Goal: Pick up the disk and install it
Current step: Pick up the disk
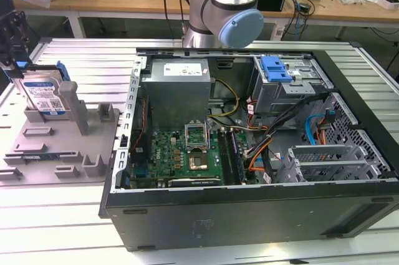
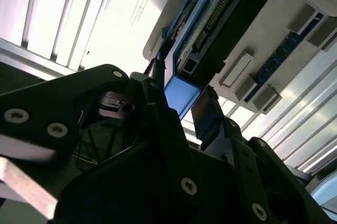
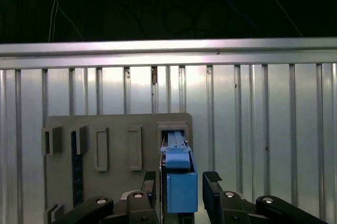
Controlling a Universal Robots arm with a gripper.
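Disk (image 1: pixel 45 95): stood upright in the grey holder (image 1: pixel 68 153).
Gripper (image 3: pixel 180 181): hung open astride its blue edge, holding nothing.
Grip: needed no centring before closing.

One disk (image 1: pixel 45 93), one gray holder plate (image 1: pixel 37 153), one open computer case (image 1: pixel 249 215) and one robot arm (image 1: pixel 230 9) are counted in the exterior view. Inside the case, one power supply (image 1: pixel 177 90) and one motherboard (image 1: pixel 181 153) are counted. One gripper (image 3: pixel 181 179) with two fingers (image 3: pixel 212 182) is counted in the first wrist view.
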